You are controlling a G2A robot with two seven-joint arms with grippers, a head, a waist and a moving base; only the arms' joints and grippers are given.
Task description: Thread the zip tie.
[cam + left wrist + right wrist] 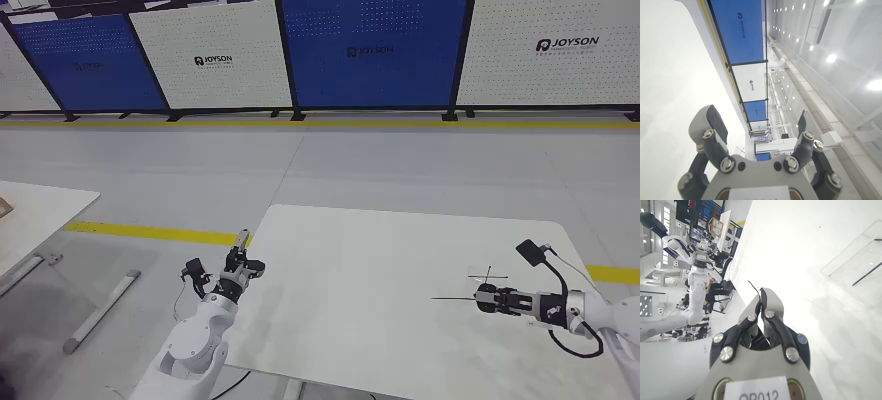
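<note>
Nearest, over the right part of the white tabletop [380,300], the right gripper [760,293] has its claw pinched together on a thin black zip tie [753,286]. The tie's loose end sticks out past the fingertips, pointing across the tabletop toward the left edge. Just beyond that gripper sits a clear plastic tray [848,262], and inside it lie spare black zip ties [866,274], two of them crossed.

Over at the tabletop's left edge, the left gripper [759,117] hangs with its claw spread wide apart, nothing between the ribbed pads [715,121].

Farther back, a yellow floor line [150,232] runs past the table. Blue and white perforated panels [375,50] line the back.
</note>
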